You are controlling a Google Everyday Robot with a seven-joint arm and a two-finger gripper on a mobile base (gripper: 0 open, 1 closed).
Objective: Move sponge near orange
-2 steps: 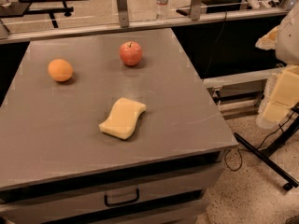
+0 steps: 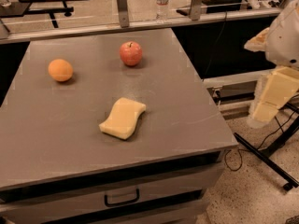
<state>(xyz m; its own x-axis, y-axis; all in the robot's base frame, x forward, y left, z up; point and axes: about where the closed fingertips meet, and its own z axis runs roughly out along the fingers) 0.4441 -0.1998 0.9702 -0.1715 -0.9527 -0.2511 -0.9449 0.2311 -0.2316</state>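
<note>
The sponge point(image 2: 122, 118) is a pale yellow wavy-sided foam slab lying flat near the middle of the grey table point(image 2: 187, 120). The orange point(image 2: 60, 70) sits at the table's far left, well apart from the sponge. My gripper point(image 2: 275, 93) hangs off the table's right side, over the floor, far from both. It holds nothing.
A red apple point(image 2: 131, 53) sits at the table's far middle, right of the orange. A water bottle point(image 2: 161, 1) stands behind the back rail. The table front has a drawer with a handle point(image 2: 121, 199). Black stand legs and cables point(image 2: 268, 157) lie on the floor at right.
My arm at the right edge has shifted slightly to the left. The sponge, orange and apple have not moved.
</note>
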